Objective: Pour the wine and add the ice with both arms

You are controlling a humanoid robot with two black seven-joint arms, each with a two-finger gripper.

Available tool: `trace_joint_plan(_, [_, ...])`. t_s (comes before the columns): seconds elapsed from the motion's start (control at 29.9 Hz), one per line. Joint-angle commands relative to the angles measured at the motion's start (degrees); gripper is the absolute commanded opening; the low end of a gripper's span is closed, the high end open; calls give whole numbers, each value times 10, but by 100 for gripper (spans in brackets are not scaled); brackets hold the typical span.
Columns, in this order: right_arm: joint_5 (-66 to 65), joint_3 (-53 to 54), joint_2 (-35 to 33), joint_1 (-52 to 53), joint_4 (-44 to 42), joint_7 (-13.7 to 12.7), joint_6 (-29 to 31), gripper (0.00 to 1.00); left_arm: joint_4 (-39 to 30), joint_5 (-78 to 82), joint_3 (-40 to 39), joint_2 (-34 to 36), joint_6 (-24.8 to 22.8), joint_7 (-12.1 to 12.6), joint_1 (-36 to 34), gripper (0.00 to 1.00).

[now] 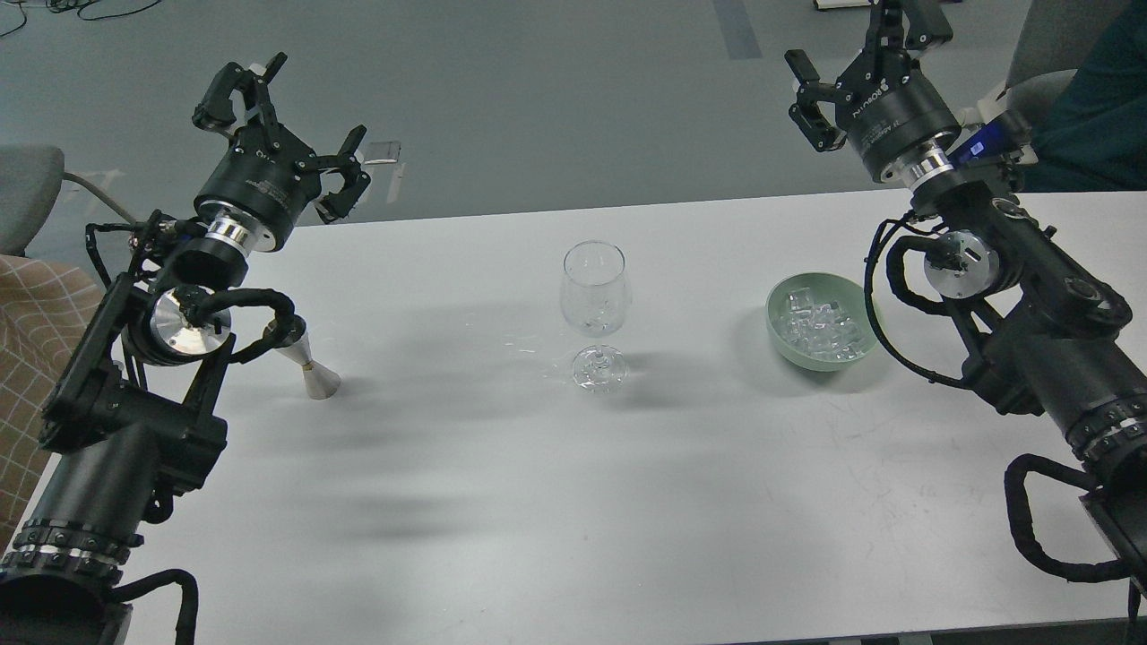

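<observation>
A clear wine glass (pixel 594 296) stands upright at the middle of the white table (pixel 556 502); I cannot make out any wine in it. A pale green bowl (pixel 776 333) to its right holds several ice cubes (pixel 823 327). A small metal jigger (pixel 309 363) stands at the left, partly behind my left arm. My left gripper (pixel 282 121) is open and empty, raised beyond the table's far left edge. My right gripper (pixel 860 54) is open and empty, raised beyond the far right edge, behind the bowl.
A person in a dark teal top (pixel 1098 107) sits at the far right by a grey chair (pixel 1044 54). Another grey chair (pixel 27 193) and a checked cloth (pixel 36 340) lie at the left. Grey floor lies beyond the table.
</observation>
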Motion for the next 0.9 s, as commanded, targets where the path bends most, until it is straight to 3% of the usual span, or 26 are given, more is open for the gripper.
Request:
trace_joint_plan(0.0, [0, 0, 0, 0, 1, 0, 0, 100, 0, 0, 0, 0, 0, 6, 0, 99])
trace_joint_plan(0.87, [0, -1, 0, 1, 0, 0, -1, 100, -3, 0, -18, -4, 5, 8, 2, 99])
